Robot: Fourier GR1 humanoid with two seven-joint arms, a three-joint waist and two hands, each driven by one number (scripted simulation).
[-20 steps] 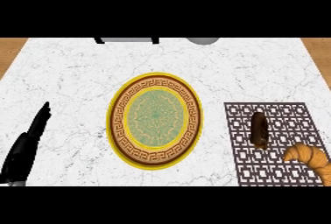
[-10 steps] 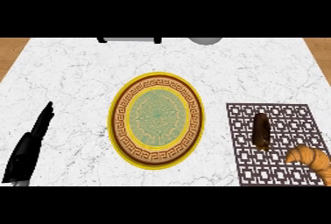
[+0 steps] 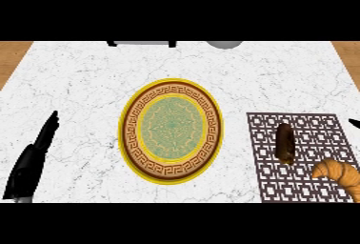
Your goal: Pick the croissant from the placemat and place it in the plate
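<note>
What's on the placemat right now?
Two things lie on the placemat: a croissant near its front right corner and a dark brown oblong item. The pattern around them is visible.

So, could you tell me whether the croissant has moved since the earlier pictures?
No. The croissant still lies on the near right corner of the placemat, just in front and to the right of the near end of the dark brown pastry, as before.

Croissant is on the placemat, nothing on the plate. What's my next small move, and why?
Probably bring the right hand, barely showing at the right edge, over the croissant. It lies at the near right corner of the placemat, on that hand's side; the left hand rests open beside the plate.
</note>
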